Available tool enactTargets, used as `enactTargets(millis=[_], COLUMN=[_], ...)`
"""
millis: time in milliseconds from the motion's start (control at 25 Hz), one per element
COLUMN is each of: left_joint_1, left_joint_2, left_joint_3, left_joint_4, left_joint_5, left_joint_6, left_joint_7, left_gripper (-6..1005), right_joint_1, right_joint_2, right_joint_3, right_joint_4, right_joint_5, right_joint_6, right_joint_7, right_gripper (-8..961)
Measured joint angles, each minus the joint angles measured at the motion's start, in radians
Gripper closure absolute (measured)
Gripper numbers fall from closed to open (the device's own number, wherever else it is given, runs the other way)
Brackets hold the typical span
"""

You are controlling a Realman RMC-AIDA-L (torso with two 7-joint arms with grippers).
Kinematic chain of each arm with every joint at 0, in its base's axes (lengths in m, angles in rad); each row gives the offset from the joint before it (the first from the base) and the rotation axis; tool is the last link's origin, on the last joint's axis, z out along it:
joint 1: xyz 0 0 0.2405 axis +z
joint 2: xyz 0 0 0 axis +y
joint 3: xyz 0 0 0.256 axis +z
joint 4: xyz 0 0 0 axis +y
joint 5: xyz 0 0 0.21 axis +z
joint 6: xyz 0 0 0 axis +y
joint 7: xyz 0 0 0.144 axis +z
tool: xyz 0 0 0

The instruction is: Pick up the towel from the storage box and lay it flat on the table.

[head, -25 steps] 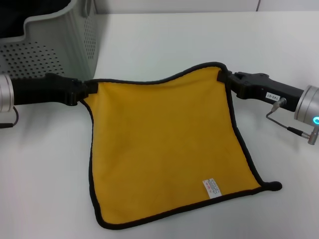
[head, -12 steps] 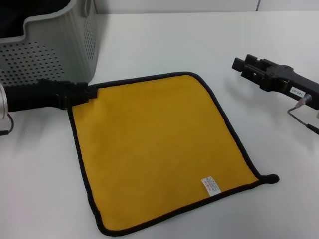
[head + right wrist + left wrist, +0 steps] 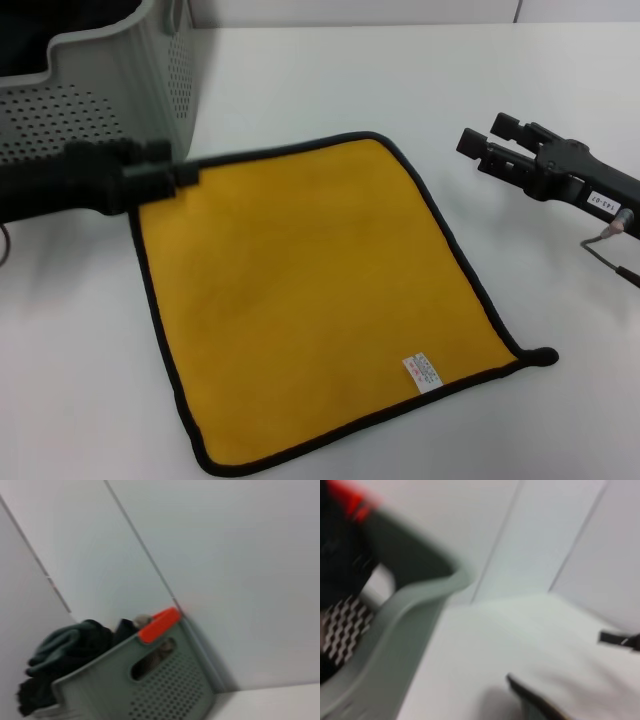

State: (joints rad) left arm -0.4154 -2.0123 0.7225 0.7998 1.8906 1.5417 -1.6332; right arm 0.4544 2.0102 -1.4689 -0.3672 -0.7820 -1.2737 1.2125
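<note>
The towel (image 3: 310, 300) lies spread flat on the tabletop (image 3: 350, 80), yellow face up, black trim visible all round, its white tag (image 3: 423, 373) close to the near right corner. That corner ends in a small dark tab lying on the tabletop.

My left gripper (image 3: 185, 175) sits at the towel's far left corner, directly in front of the storage box (image 3: 120, 80). Its fingers overlap the trim there; they are opening above the cloth and have let go of it.

My right gripper (image 3: 482, 147) is out over bare tabletop to the right of the towel's far right corner, clear of the cloth. Its fingers (image 3: 475, 148) stand apart with a visible gap between them, holding nothing.

The storage box stands at the far left corner of the tabletop. From the right wrist view, dark cloth (image 3: 65, 650) is heaped inside it, and an orange-red strip (image 3: 159, 624) sits on its rim.
</note>
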Motion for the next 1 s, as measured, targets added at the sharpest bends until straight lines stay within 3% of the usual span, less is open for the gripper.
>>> enactTargets(millis=[120,240,440,720,1000], left_joint_1=[0.037,0.047,0.015,0.009,0.020], left_joint_2=[-0.013,-0.027,-0.014,-0.058,-0.054], left_joint_3=[-0.007,-0.007,0.000,0.001,-0.006], left_joint_4=[-0.002,-0.018,-0.083,-0.078,-0.072], left_joint_5=[-0.108,-0.110,-0.027,0.058,0.011], left_joint_6=[-0.012,-0.042,-0.019,-0.109,-0.039], left_joint_7=[0.066,0.089,0.125,0.164,0.180], left_gripper=[391,394,397,394,394], right_joint_1=[-0.010,-0.024,-0.037,-0.039,-0.049], right_joint_2=[0.002,0.004,0.005,0.005,0.005], right_joint_3=[0.000,0.001,0.001,0.001,-0.002], right_joint_4=[0.004,0.000,0.003,0.004,0.005], right_joint_5=[0.000,0.003,0.006,0.004,0.002], right_joint_6=[-0.059,-0.093,-0.121,-0.135,-0.145], right_joint_7=[-0.024,-0.039,-0.040,-0.036,-0.036], right_gripper=[81,81,82,83,84])
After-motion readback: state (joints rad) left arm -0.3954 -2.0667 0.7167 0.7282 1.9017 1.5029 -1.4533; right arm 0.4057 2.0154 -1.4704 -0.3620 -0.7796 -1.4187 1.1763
